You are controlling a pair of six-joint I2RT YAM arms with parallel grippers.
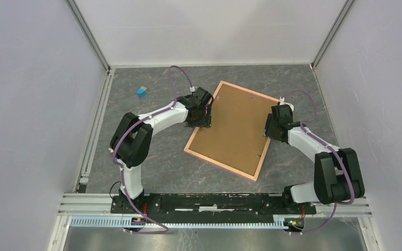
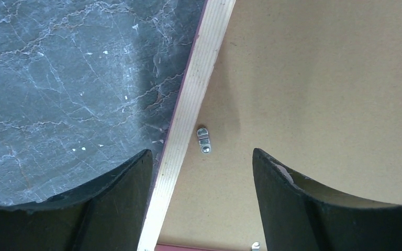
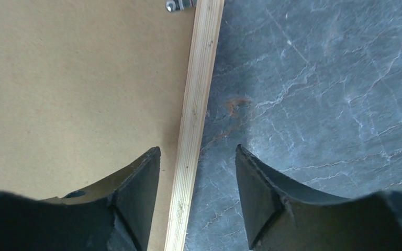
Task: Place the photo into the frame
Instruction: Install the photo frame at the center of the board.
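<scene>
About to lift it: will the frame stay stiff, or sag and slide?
Probably stiff: the frame has a wooden rim around a flat backing board. Thin and likely light, it may slide on the smooth table if nudged. The metal clip suggests the board stays in.

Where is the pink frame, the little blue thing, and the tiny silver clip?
frame [image 1: 220,165]: top view, on its near pink rim.
blue thing [image 1: 142,92]: top view, on its middle.
silver clip [image 2: 203,140]: left wrist view, on its middle.

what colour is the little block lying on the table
The block is blue; the top external view shows it best.
</scene>
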